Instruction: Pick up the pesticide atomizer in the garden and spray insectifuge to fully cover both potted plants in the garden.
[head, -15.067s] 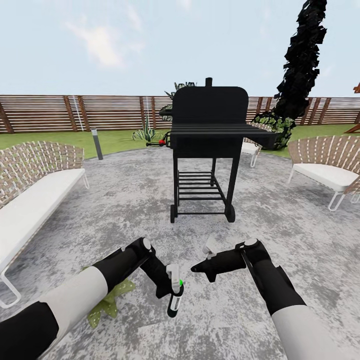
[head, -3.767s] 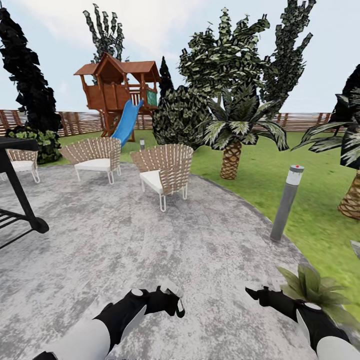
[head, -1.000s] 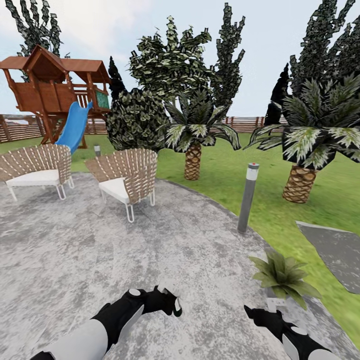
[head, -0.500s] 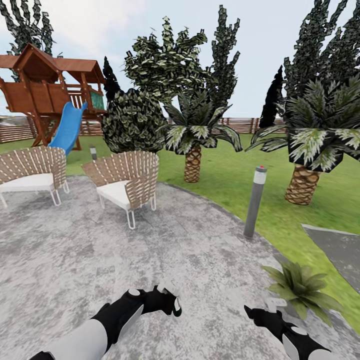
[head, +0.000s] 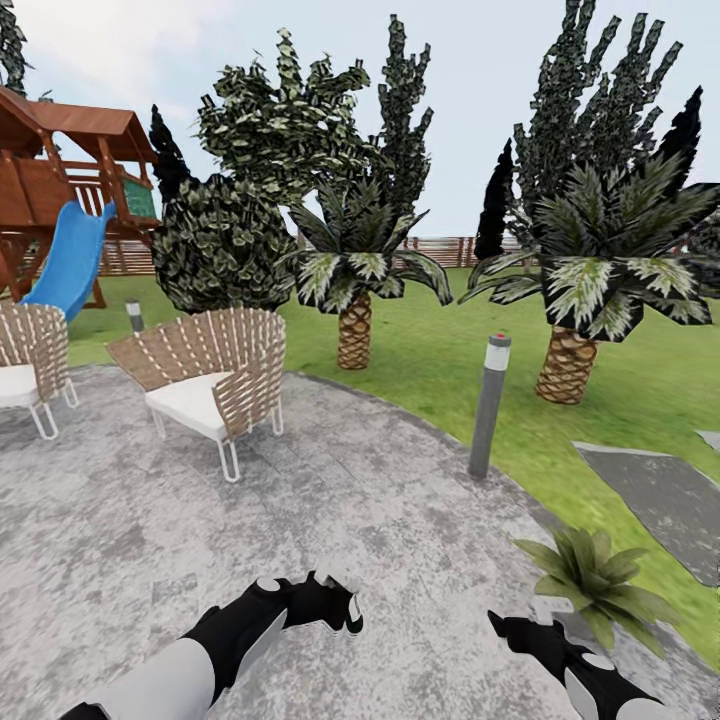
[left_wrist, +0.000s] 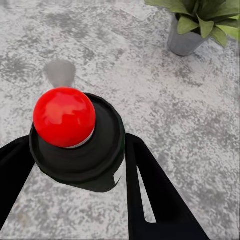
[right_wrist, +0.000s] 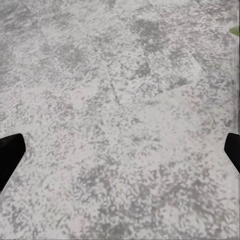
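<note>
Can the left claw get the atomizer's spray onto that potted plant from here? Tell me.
Probably yes. The left claw holds the pesticide atomizer, and bare paving lies between it and the potted plant at the patio edge, though it sits nearer the right arm.

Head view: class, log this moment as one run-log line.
left gripper: holding atomizer | right gripper: open | plant: ahead right, patio edge

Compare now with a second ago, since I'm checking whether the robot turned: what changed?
The camera swung right: the chair, lamp post and palms slid left in the head view, not moving themselves. The potted plant sits lower right. The left pincer stays shut on the pesticide atomizer; the right pincer stays open.
</note>
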